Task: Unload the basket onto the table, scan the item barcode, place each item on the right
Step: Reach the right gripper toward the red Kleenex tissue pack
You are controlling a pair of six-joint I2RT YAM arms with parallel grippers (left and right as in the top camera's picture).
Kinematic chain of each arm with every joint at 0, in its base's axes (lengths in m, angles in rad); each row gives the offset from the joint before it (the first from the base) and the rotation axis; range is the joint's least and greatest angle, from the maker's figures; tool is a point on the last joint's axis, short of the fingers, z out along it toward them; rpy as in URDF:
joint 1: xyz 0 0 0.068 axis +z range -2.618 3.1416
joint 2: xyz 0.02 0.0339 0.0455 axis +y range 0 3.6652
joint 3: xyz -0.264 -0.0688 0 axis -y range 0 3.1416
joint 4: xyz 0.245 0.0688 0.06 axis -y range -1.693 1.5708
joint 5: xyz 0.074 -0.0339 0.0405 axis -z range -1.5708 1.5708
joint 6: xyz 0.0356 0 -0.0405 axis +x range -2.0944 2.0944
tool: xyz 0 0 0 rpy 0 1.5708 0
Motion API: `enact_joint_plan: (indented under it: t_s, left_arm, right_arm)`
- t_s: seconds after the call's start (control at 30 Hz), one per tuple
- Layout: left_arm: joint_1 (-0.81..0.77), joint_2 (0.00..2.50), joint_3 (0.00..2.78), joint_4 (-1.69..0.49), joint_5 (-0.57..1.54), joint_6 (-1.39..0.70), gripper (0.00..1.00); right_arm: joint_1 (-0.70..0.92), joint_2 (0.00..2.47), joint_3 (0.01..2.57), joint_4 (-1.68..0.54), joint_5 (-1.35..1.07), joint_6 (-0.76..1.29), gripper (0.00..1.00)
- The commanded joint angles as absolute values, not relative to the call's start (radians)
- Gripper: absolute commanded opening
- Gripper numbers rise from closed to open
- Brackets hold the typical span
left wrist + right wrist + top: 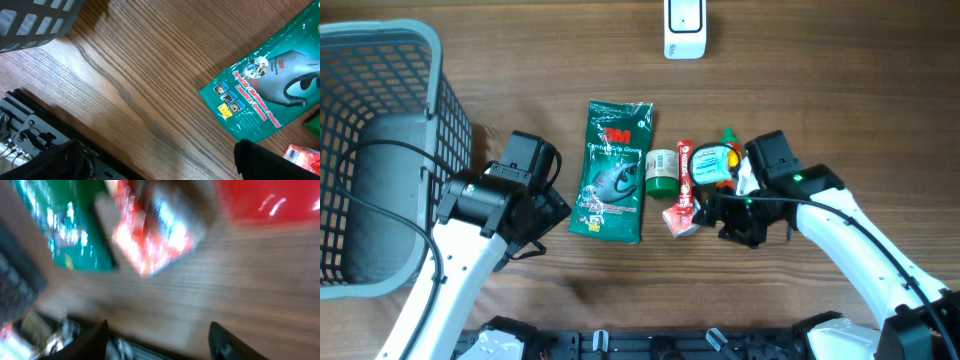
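Overhead, a brown wood-grain counter [820,90] carries a short row of small goods between two white robot arms. At the centre lies a flat green plastic glove packet with 3M printing [612,170]. Just beside it on the right is a small jar with a green lid [662,172], then a narrow red foil packet [686,180] lying lengthwise, then a teal and orange carded item [715,165] touching the red packet's far side. A white boxy scanner [683,28] sits at the top edge of the counter, well apart from the row. A grey plastic lattice basket [450,110] fills the left corner.

The right fingers [230,345] are low over the counter at the near end of the red foil packet. Their own camera is badly blurred, but it shows them apart, with bare wood between them and the red packet just ahead.

The left fingers [260,160] hover near the green packet's lower left corner, spread wide and holding nothing.
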State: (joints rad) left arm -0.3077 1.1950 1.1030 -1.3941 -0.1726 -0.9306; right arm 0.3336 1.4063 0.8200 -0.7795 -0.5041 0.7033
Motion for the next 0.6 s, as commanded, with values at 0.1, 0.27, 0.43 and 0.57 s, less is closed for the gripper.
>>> enact_joint_plan:
  t_s: [0.1, 0.27, 0.43, 0.57]
  left_arm:
    - [-0.312, 1.199, 1.102, -1.394, -0.169, -0.948, 1.00]
    - [-0.312, 1.199, 1.102, -1.394, -0.169, -0.948, 1.00]
    - [-0.312, 1.199, 1.102, -1.394, -0.169, -0.948, 1.00]
    - [-0.312, 1.199, 1.102, -1.394, -0.169, -0.948, 1.00]
  right_arm:
    - [0.415, 1.410, 0.724, -0.599, -0.332, 0.989, 0.67]
    - [0.454, 1.410, 0.682, -0.491, -0.317, 0.998, 0.66]
    - [0.466, 1.411, 0.654, -0.413, -0.314, 0.997, 0.60]
    - [0.469, 1.431, 0.648, -0.392, -0.315, 0.998, 0.54]
